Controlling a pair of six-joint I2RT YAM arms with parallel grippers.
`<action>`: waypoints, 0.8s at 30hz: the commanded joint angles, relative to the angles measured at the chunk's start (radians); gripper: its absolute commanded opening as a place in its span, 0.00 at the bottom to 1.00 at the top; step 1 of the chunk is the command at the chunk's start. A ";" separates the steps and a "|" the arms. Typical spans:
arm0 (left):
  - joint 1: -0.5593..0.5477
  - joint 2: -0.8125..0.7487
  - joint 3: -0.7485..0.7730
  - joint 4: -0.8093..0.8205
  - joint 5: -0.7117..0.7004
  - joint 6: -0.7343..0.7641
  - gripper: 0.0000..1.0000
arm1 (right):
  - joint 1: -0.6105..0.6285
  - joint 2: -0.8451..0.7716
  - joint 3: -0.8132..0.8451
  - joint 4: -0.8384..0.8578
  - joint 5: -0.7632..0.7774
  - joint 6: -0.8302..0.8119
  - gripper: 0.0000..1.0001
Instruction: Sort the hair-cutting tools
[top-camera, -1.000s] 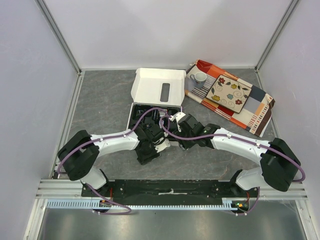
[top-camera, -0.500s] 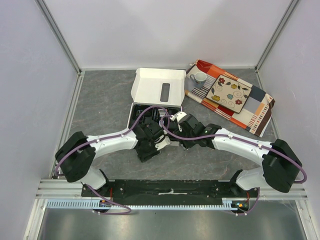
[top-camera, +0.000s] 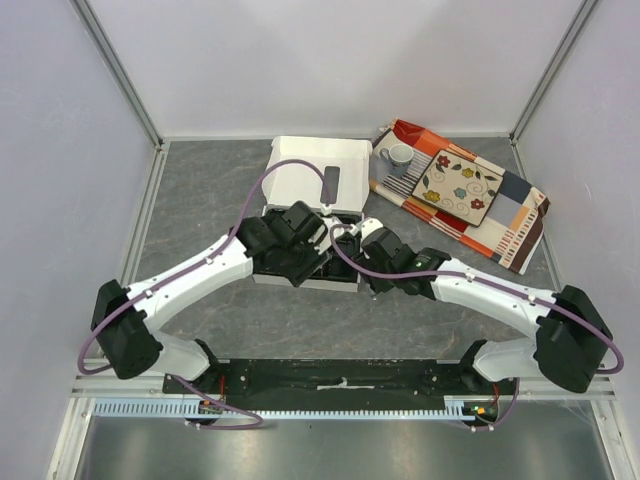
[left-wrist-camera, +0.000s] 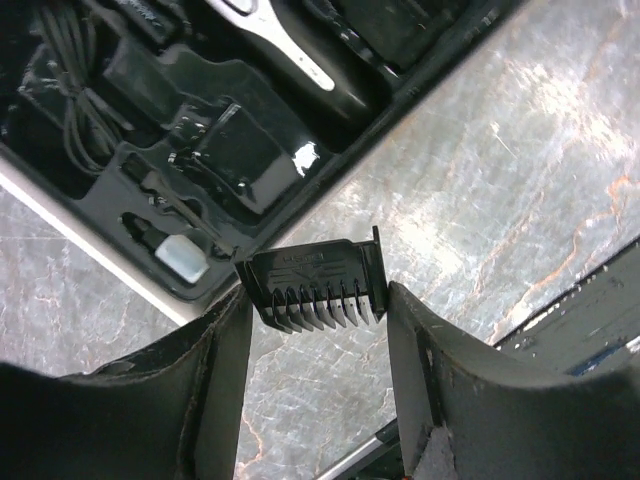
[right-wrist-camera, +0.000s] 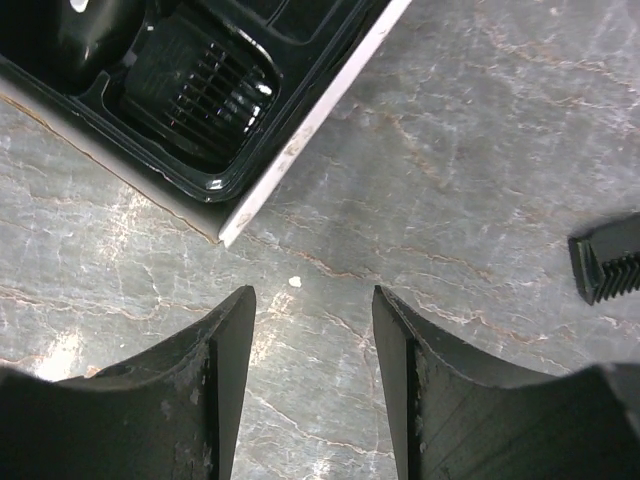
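Comb attachment (left-wrist-camera: 315, 285) is the piece in play: the left gripper (left-wrist-camera: 318, 300) has it pinched by its two ends, teeth facing back toward the wrist. It's hanging over the table (left-wrist-camera: 520, 180) just beside the edge of the black tray (left-wrist-camera: 90, 245), not over any slot. I'd carry it across to a free recess, line it up with the moulded shape and go low before letting go, keeping clear of the cable (left-wrist-camera: 70, 90). That cable sits coiled in the tray's left pocket. There's a tiny white-capped bottle (left-wrist-camera: 180, 260) by the near rim and the clipper (left-wrist-camera: 290, 55) further back. I can't tell which recess is free. A second comb (right-wrist-camera: 205, 90) is seated in a corner pocket. The right gripper (right-wrist-camera: 312, 300) is spread with nothing in it, and a loose comb (right-wrist-camera: 610, 258) lies on the table at the right edge of its view.
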 joint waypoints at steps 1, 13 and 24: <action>0.066 0.088 0.113 -0.081 -0.021 -0.141 0.25 | 0.004 -0.059 0.031 -0.026 0.100 0.052 0.59; 0.152 0.212 0.148 -0.031 -0.050 -0.293 0.22 | 0.004 -0.159 0.030 -0.073 0.174 0.137 0.61; 0.163 0.292 0.194 -0.003 -0.140 -0.445 0.27 | 0.006 -0.143 0.008 -0.073 0.162 0.138 0.61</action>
